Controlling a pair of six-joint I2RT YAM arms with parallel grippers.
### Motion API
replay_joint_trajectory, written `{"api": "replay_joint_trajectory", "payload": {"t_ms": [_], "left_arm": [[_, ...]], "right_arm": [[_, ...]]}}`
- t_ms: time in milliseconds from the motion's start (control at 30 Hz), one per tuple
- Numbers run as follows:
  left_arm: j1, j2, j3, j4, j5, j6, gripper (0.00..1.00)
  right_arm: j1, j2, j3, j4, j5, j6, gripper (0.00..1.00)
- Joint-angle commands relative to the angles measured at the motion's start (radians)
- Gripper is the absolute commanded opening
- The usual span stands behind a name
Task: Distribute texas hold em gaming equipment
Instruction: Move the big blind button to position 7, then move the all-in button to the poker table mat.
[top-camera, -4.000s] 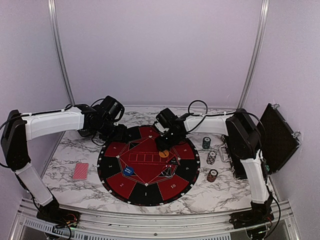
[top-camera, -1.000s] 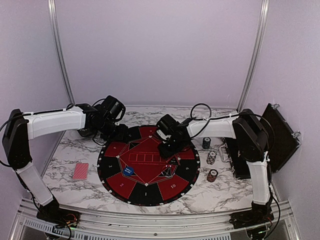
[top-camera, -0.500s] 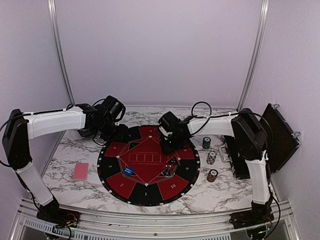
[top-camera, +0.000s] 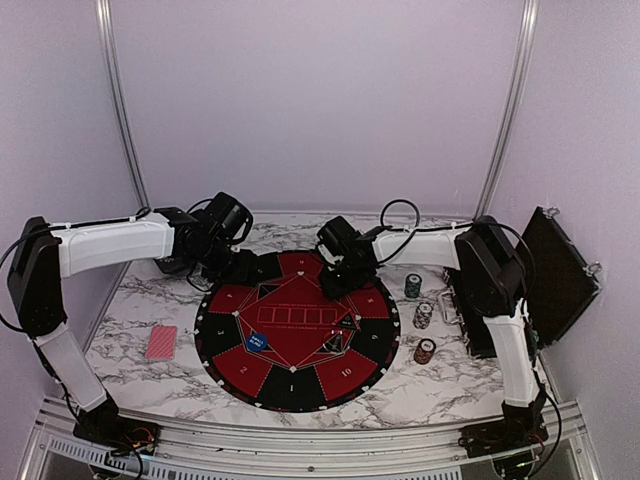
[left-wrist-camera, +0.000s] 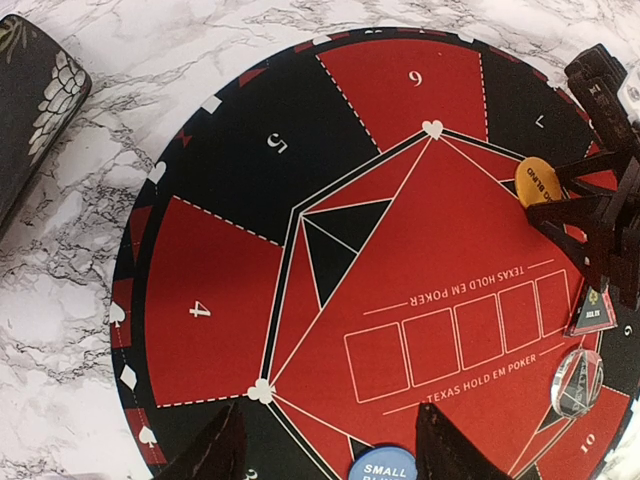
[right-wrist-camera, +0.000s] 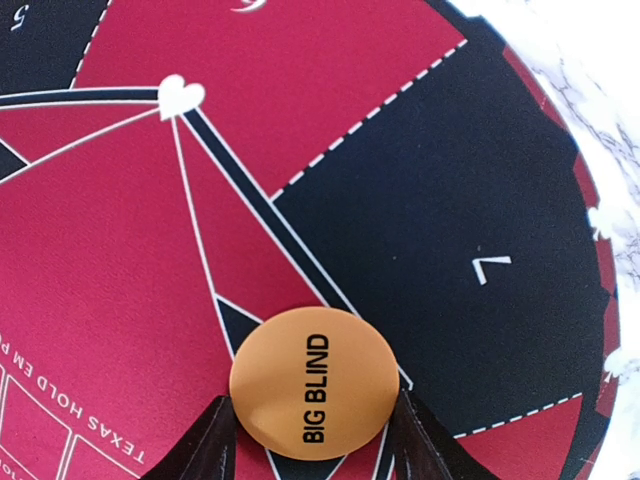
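In the top view, the round mat (top-camera: 295, 372) lies mid-frame on the marble counter (top-camera: 450, 385). The left end effector (top-camera: 245, 266) hangs at the mat's upper left edge and the right end effector (top-camera: 333, 285) over its upper middle. Red cards (top-camera: 160, 342) lie lower left, a blue marker (top-camera: 258, 341) sits on the mat, and three chip stacks (top-camera: 424, 315) stand just right of it.

In the left wrist view, the left end effector is released, its fingers (left-wrist-camera: 215, 455) spread wide with nothing between them. The orange disc (left-wrist-camera: 537, 180) sits at upper right.

In the right wrist view, the right end effector grasps the orange disc by its edges at lower centre, beside the black wedge marked 7.
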Motion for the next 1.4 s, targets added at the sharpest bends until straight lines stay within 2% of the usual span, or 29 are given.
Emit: {"api": "replay_joint_trajectory", "payload": {"t_ms": [0, 300, 733, 1000, 1167, 1367], "left_arm": [[0.002, 0.012, 0.025, -0.033, 0.004, 0.012, 0.59], [0.002, 0.011, 0.026, -0.032, 0.006, 0.008, 0.59], [0.002, 0.004, 0.023, -0.033, 0.0, 0.012, 0.6], [0.002, -0.007, 0.018, -0.033, -0.004, 0.009, 0.6], [0.002, -0.011, 0.017, -0.032, -0.002, 0.009, 0.6], [0.002, -0.017, 0.009, -0.027, -0.004, 0.009, 0.6]], "right_arm": [[-0.034, 0.047, -0.012, -0.031, 0.051, -0.011, 0.51], [-0.034, 0.024, -0.013, -0.025, 0.002, -0.008, 0.56], [-0.023, -0.046, -0.003, -0.033, -0.038, -0.018, 0.69], [-0.014, -0.142, -0.054, -0.049, -0.025, -0.032, 0.7], [0.001, -0.23, -0.149, -0.053, -0.02, -0.039, 0.68], [0.03, -0.345, -0.303, -0.056, -0.02, -0.043, 0.61]]}}
